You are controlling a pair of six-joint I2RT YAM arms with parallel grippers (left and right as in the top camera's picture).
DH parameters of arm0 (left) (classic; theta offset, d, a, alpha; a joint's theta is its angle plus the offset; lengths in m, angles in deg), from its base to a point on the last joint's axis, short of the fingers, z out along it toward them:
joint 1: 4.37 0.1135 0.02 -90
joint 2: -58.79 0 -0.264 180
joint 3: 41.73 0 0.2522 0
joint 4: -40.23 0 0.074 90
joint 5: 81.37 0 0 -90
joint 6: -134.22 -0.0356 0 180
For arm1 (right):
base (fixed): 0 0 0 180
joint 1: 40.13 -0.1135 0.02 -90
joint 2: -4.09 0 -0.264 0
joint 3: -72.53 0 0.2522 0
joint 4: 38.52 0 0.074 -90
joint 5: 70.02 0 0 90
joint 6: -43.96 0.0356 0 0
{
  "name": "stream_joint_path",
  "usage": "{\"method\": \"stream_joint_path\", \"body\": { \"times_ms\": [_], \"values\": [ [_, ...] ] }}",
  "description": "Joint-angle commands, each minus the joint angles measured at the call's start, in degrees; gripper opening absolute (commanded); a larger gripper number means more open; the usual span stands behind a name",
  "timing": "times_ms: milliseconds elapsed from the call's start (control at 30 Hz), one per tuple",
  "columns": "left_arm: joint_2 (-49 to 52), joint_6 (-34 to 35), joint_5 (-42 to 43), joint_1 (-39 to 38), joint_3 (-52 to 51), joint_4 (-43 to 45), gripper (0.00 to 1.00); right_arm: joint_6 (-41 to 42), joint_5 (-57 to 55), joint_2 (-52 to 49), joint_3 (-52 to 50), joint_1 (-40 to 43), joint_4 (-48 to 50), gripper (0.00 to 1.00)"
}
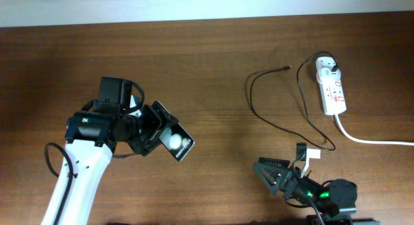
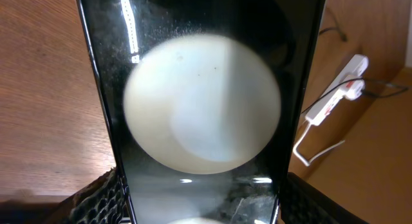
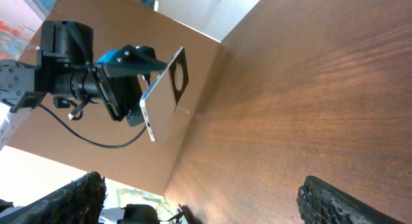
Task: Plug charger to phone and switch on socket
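Observation:
My left gripper is shut on the black phone and holds it tilted above the table at the left. In the left wrist view the phone's glossy screen fills the frame with a round white glare, between the two fingers. The right wrist view shows the phone's back. The charger's thin black cable loops on the table, its free tip near the socket. Its white plug sits in the socket's far end. My right gripper is open and empty at the front right.
The socket's thick white cord runs off the right edge. The socket also shows in the left wrist view. The right wrist view looks along the brown table between the open fingers.

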Motion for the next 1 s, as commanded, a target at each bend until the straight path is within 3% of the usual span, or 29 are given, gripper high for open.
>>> {"method": "stream_joint_path", "body": {
  "times_ms": [0,133,333,500,767,967],
  "values": [
    [0.0,6.0,1.6,-0.1,0.0,1.0,0.45,-1.4,4.9,-2.0,0.1,0.1,-0.5,0.99],
    [0.0,11.1,2.3,-0.1,0.0,1.1,0.45,-1.4,8.1,-6.9,2.8,-1.2,-0.4,0.99],
    [0.0,11.1,2.7,-0.1,0.0,1.5,0.45,-5.8,5.0,-19.8,11.6,-7.0,-0.2,0.98],
    [0.0,11.1,2.6,-0.1,0.0,1.9,0.47,-14.8,-12.3,-36.7,23.1,-19.4,-4.1,0.99],
    [0.0,11.0,1.8,-0.1,0.0,1.9,0.47,-14.7,-43.5,-55.3,39.4,-41.6,-5.5,0.99],
    [0.0,11.0,1.7,-0.1,0.0,1.9,0.47,-8.2,-50.8,-64.5,40.8,-48.7,8.0,1.00]
  ]
}}
